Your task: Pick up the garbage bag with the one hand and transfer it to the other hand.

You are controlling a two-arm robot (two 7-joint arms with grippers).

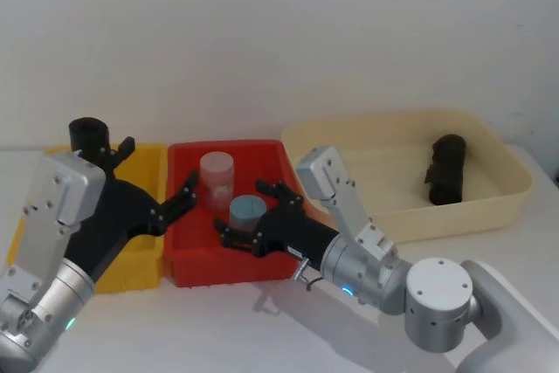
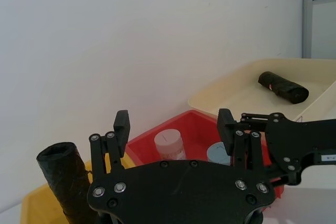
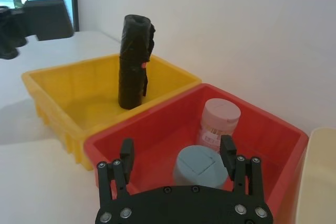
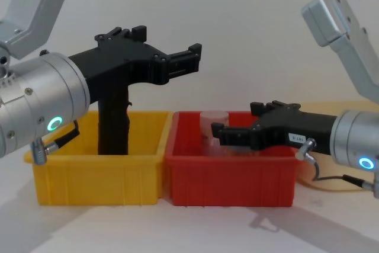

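Observation:
A black rolled garbage bag point(image 1: 87, 134) point(image 3: 134, 61) point(image 4: 112, 119) stands upright at the back of the yellow bin point(image 1: 145, 162), its top well above the wall. My left gripper point(image 1: 157, 168) point(image 2: 173, 127) point(image 4: 169, 39) hovers open just right of the bag's top and holds nothing; the bag point(image 2: 65, 182) is beside its fingers, not between them. My right gripper point(image 1: 255, 213) point(image 3: 176, 153) point(image 4: 237, 121) is open and empty over the red bin point(image 1: 223, 270), close to a blue-lidded jar point(image 3: 197, 163). A second black roll point(image 1: 447, 169) point(image 2: 282, 86) lies in the cream tray point(image 1: 384, 121).
A pale pink-lidded jar point(image 1: 217, 178) point(image 3: 218, 121) stands behind the blue-lidded one in the red bin. The yellow and red bins sit side by side, with the cream tray to the right. A white wall rises close behind them, and bare table lies in front.

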